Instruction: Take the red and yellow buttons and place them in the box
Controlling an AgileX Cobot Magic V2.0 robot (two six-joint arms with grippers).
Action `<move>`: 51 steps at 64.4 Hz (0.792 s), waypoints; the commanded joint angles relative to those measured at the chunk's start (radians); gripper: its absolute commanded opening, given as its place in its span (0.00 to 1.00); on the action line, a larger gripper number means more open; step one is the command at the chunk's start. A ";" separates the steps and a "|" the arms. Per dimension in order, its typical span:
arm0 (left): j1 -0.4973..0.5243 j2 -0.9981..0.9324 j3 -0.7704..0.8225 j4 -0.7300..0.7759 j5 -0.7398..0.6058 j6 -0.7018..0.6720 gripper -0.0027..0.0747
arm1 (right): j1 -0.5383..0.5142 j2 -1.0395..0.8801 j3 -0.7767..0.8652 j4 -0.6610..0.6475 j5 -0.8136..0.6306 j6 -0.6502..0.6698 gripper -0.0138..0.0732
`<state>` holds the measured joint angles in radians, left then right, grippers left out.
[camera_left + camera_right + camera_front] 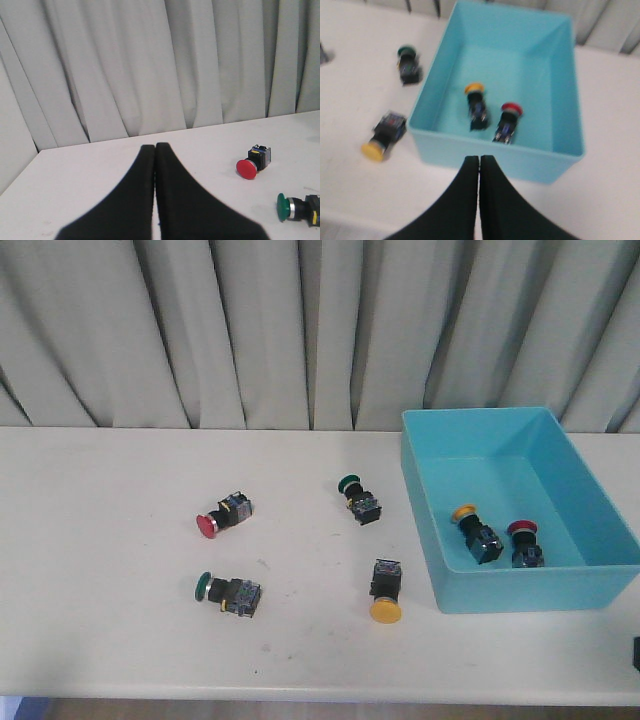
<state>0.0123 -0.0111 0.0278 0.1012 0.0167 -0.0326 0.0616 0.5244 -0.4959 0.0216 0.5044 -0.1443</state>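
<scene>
A turquoise box (580, 585) stands at the right of the table and holds a yellow button (472, 529) and a red button (524, 541). The box (495, 162) and these two buttons also show in the right wrist view. A red button (220, 517) lies on the table at the left; it also shows in the left wrist view (253, 162). A yellow button (385, 593) lies just left of the box and shows in the right wrist view (382, 136). My left gripper (155, 146) is shut and empty, left of the red button. My right gripper (479, 158) is shut and empty, in front of the box's near wall.
Two green-capped buttons lie on the table, one at the front left (228, 592) and one near the box's back corner (359, 497). Grey curtains hang behind the table. A dark corner of the right arm (636, 652) shows at the right edge.
</scene>
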 commanded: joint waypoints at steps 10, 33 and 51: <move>-0.001 -0.014 0.047 -0.002 -0.075 -0.002 0.02 | -0.025 -0.273 0.226 -0.015 -0.413 -0.040 0.15; -0.001 -0.014 0.047 -0.002 -0.075 -0.002 0.02 | -0.028 -0.503 0.533 -0.013 -0.640 0.128 0.16; -0.001 -0.014 0.047 -0.002 -0.075 -0.002 0.02 | -0.028 -0.545 0.533 -0.022 -0.523 0.127 0.16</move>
<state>0.0123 -0.0111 0.0278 0.1012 0.0167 -0.0323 0.0407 -0.0096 0.0259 0.0085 0.0177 -0.0183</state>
